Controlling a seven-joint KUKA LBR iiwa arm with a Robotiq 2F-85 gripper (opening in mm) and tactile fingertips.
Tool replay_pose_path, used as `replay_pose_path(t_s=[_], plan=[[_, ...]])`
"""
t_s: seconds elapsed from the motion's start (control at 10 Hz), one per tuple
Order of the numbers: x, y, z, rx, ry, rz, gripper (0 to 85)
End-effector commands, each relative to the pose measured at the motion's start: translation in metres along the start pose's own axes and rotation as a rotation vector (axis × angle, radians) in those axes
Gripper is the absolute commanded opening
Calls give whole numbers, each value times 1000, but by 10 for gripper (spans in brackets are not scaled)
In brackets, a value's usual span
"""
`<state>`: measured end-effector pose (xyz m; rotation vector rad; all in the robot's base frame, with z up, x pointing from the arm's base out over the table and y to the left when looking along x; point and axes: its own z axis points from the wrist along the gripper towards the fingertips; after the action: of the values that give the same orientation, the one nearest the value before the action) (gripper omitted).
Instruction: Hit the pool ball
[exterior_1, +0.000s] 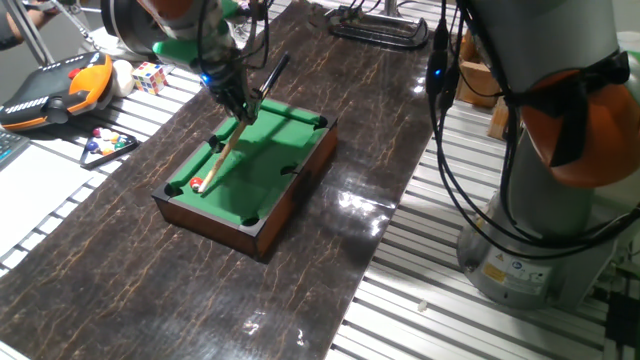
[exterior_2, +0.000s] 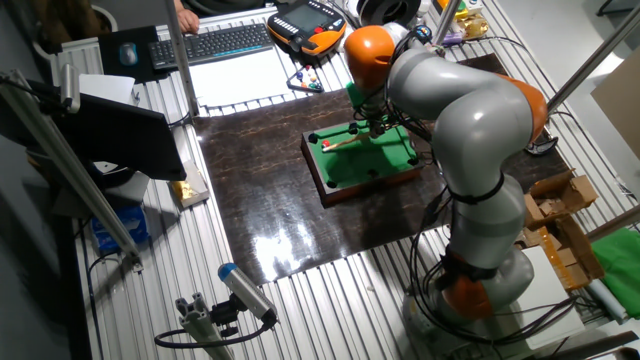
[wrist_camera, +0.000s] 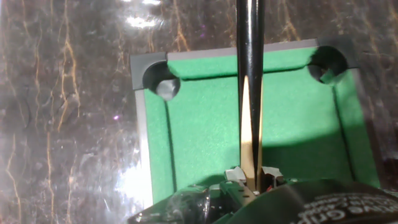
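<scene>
hand (wrist_camera: 252, 177) clamped on cue stick (wrist_camera: 250, 74) over pool table (exterior_1: 290, 135).
cue tip just beside pool ball (exterior_1: 198, 183), near-left pocket.

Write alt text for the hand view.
A slim cue stick, black then pale wood, gripped between the gripper fingers, runs up the frame over a miniature green-felt pool table with two corner pockets, on dark marbled tabletop.
</scene>
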<state>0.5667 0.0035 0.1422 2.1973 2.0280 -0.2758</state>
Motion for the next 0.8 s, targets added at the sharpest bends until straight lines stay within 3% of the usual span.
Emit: replay_pose_path(t_s=[0.0,0.3,0.5,0.7], plan=[[0,0,2,4,6,-2,123],[2,1,3,7,14,-4,243],[5,2,10,7,24,-5,207],[7,4,17,-4,23,0,280]])
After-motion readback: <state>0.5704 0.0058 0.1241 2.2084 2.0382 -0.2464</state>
